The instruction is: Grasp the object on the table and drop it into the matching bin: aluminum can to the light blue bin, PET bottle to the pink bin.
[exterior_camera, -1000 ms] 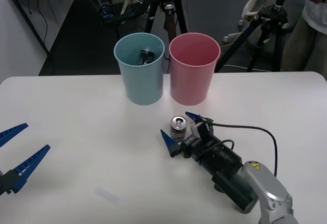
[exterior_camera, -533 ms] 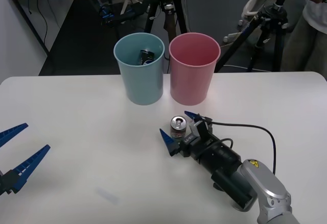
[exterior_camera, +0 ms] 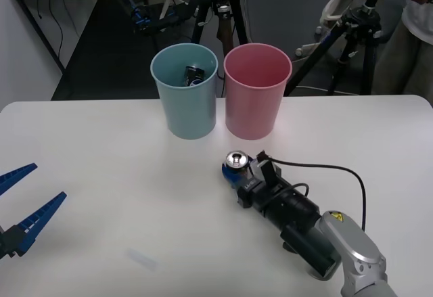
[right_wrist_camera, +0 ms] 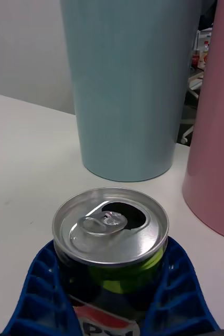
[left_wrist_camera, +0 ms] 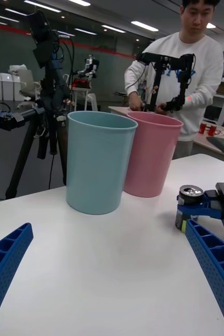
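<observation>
The aluminum can (exterior_camera: pixel 236 160) stands upright on the white table (exterior_camera: pixel 101 148), just in front of the pink bin (exterior_camera: pixel 256 97). My right gripper (exterior_camera: pixel 235 172) is shut on the can, its blue fingers (right_wrist_camera: pixel 41 294) hugging both sides below the silver top (right_wrist_camera: pixel 112 231). The light blue bin (exterior_camera: pixel 186 101) stands left of the pink one and holds a darker can (exterior_camera: pixel 193 75). At the table's left edge my left gripper (exterior_camera: pixel 49 181) hangs open, holding nothing. From the left wrist view the can (left_wrist_camera: pixel 189 193) stands in front of both bins.
A black cable (exterior_camera: pixel 338 172) loops over the table behind my right arm. Camera tripods (exterior_camera: pixel 216 13) stand on the floor beyond the table's far edge. Bare tabletop lies between the two arms.
My right gripper's fingers, open on either side of the can before, have shut on it. The can and the left arm stay where they were.
</observation>
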`<state>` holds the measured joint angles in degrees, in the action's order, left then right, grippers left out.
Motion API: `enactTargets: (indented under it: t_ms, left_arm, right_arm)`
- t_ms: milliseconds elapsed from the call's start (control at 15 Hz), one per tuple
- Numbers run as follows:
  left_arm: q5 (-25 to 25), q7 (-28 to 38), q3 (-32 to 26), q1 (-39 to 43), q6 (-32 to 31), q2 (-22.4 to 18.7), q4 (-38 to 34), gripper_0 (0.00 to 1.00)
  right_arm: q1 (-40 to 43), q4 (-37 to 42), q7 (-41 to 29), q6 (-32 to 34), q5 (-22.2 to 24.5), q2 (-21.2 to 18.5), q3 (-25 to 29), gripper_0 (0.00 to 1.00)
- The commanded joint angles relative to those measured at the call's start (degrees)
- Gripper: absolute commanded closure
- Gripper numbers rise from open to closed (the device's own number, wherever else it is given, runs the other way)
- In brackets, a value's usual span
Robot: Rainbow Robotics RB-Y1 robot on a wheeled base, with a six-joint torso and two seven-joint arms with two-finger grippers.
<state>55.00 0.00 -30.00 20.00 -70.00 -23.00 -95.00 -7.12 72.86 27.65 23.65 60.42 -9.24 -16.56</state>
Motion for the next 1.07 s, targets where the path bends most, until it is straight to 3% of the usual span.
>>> enactTargets:
  t_ms: [67,467,733,1067]
  left_arm:
    - [0.00,0.00,0.00,0.00,0.00,0.00,0.00,0.00]
    - [0.00,0.00,0.00,0.00,0.00,0.00,0.00,0.00]
    - [0.00,0.00,0.00,0.00,0.00,0.00,0.00,0.00]
    - [0.00,0.00,0.00,0.00,0.00,0.00,0.00,0.00]
  right_arm:
    - [0.00,0.01,-0.22,0.26,0.05,-0.34,-0.05,1.00]
    - [1.23,4.49,-0.93,1.31,-1.53,-1.83,-0.14,1.00]
    - [5.10,13.63,-2.42,1.31,-3.38,-4.29,-0.31,1.00]
    - [11.69,26.99,-4.80,0.79,-8.65,-10.18,-0.05,1.00]
